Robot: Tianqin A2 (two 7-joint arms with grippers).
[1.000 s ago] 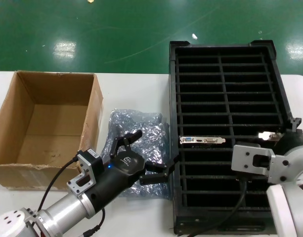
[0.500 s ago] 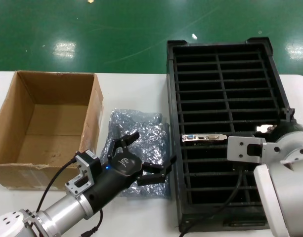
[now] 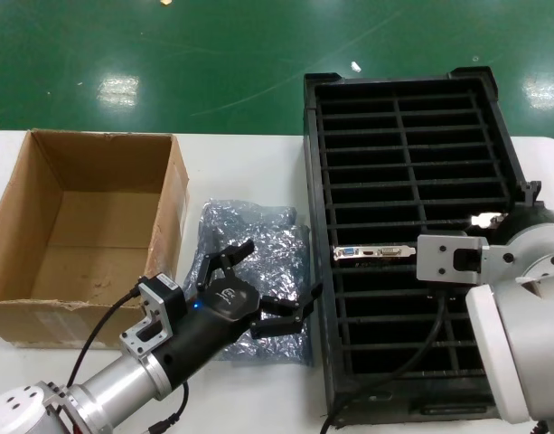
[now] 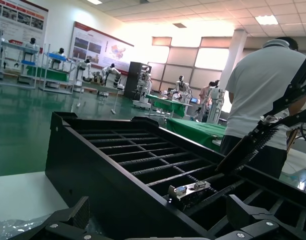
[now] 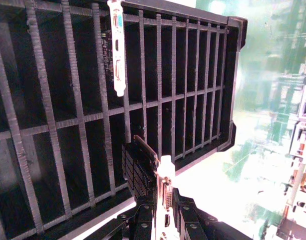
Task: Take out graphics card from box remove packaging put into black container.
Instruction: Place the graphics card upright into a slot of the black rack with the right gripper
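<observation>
The right hand (image 5: 160, 212) grips a graphics card (image 5: 165, 192) above the black container's (image 3: 317, 271) right edge. The left hand (image 3: 263, 289) hangs released over the packaging (image 3: 267, 244).

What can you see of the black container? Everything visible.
The black container is a large rectangular tray of matte black plastic, divided into two columns of narrow slots by ribbed walls. It lies flat on the white table, right of the silver bags. One graphics card stands in a left-column slot, silver bracket up. The other visible slots look empty. The right tool holds a second card at the tray's right side. The left tool hovers open beside its left wall.
</observation>
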